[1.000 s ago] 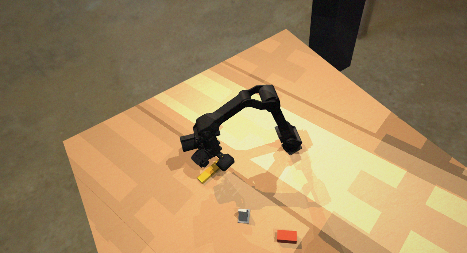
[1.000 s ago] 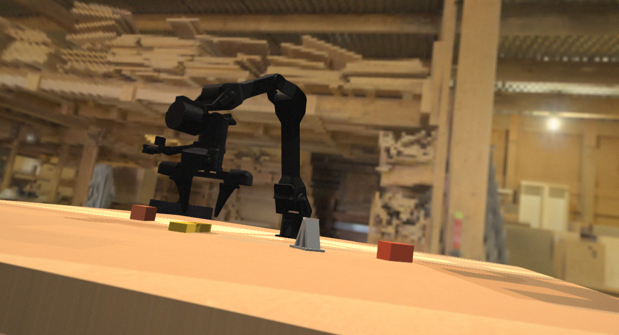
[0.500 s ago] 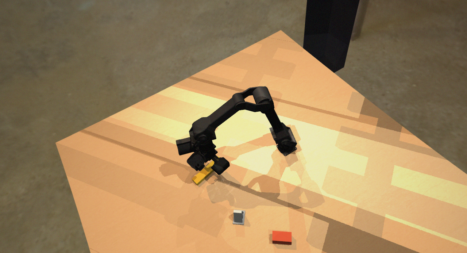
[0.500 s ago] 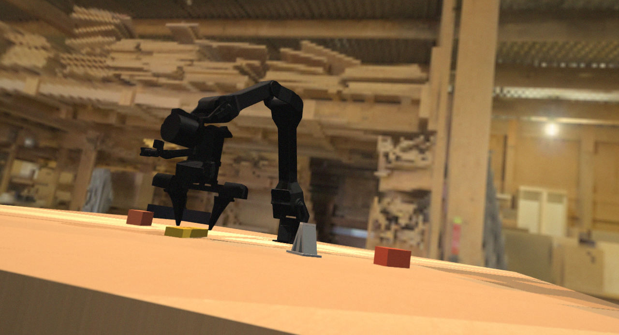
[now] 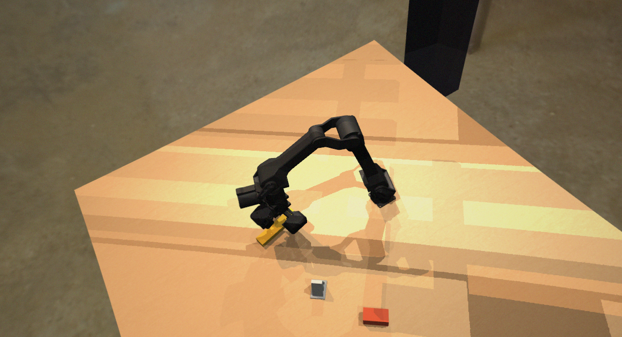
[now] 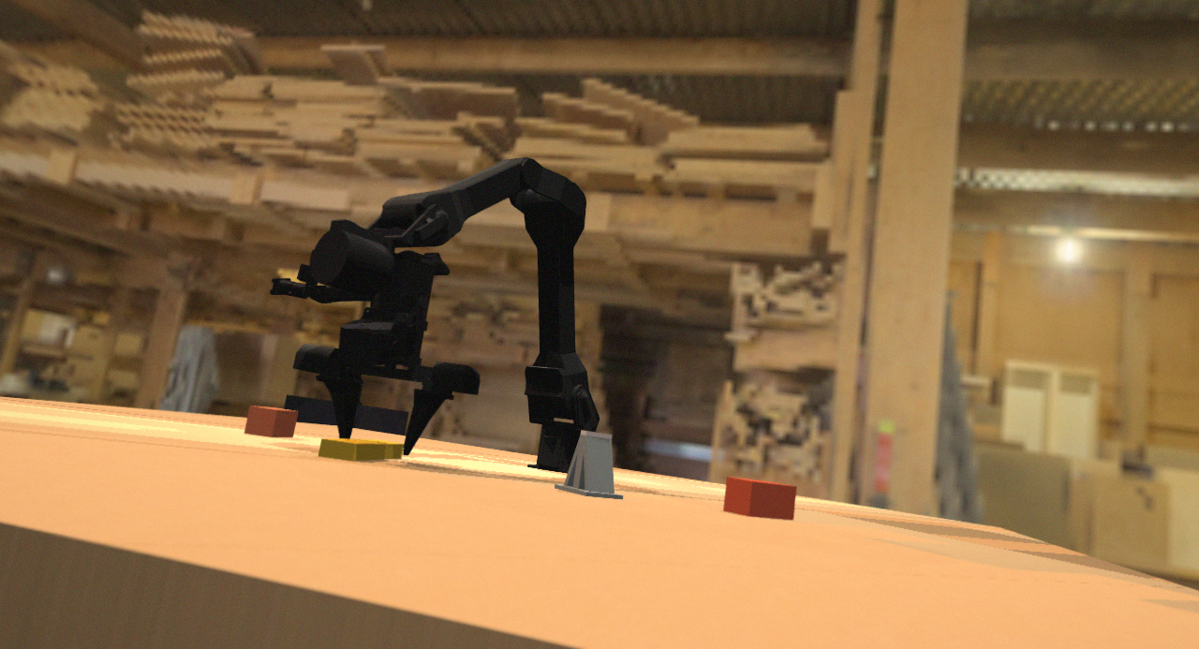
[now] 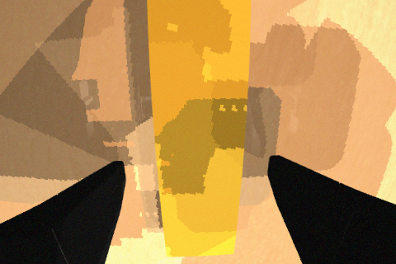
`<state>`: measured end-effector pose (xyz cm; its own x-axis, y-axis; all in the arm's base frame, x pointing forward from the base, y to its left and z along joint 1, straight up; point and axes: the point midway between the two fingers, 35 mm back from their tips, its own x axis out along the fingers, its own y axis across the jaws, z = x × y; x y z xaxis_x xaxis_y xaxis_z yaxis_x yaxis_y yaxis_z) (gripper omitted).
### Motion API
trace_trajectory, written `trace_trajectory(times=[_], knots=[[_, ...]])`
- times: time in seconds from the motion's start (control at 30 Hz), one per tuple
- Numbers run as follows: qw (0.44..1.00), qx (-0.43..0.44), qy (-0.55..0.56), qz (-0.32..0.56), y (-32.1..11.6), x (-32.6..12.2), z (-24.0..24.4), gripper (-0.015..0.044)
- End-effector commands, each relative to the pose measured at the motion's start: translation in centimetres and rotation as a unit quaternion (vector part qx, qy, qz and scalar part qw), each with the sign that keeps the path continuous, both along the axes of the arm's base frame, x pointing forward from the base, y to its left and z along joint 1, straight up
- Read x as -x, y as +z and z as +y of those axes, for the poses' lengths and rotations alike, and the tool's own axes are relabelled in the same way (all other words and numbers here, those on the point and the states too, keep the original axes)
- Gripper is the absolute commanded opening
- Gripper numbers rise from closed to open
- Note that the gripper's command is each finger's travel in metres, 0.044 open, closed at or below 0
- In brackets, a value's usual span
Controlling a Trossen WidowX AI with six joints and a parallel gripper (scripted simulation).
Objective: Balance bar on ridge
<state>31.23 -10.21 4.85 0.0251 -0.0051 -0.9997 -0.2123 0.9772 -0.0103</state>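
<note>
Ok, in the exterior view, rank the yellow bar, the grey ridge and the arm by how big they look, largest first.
1. Arm
2. Grey ridge
3. Yellow bar

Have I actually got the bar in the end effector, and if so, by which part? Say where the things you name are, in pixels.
Nothing is held: the end effector (image 5: 280,220) (image 6: 377,446) (image 7: 197,168) is open, fingers apart around the yellow bar (image 5: 266,236) (image 6: 351,449) (image 7: 194,70).

We inspected the top, exterior and wrist views and can read no text, label, brand, number or sign in any of them.
</note>
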Motion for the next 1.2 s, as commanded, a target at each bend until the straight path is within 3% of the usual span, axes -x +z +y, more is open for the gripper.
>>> trace_trajectory(times=[0.0,0.07,0.3,0.5,0.63,1.17], knots=[[1.0,0.002,-0.003,0.0,0.0,0.0,-0.1,0.0315],[1.0,0.002,-0.003,0.0,0.0,0.0,-0.1,0.0315],[1.0,0.0,0.0,0.0,0.0,0.0,0.0,0.0131],[1.0,0.0,0.0,0.0,0.0,0.0,0.0,0.0091],[1.0,0.0,0.0,0.0,0.6,-0.1,0.0,0.0],[1.0,0.001,-0.001,0.0,4.6,-0.4,-0.2,0.0]])
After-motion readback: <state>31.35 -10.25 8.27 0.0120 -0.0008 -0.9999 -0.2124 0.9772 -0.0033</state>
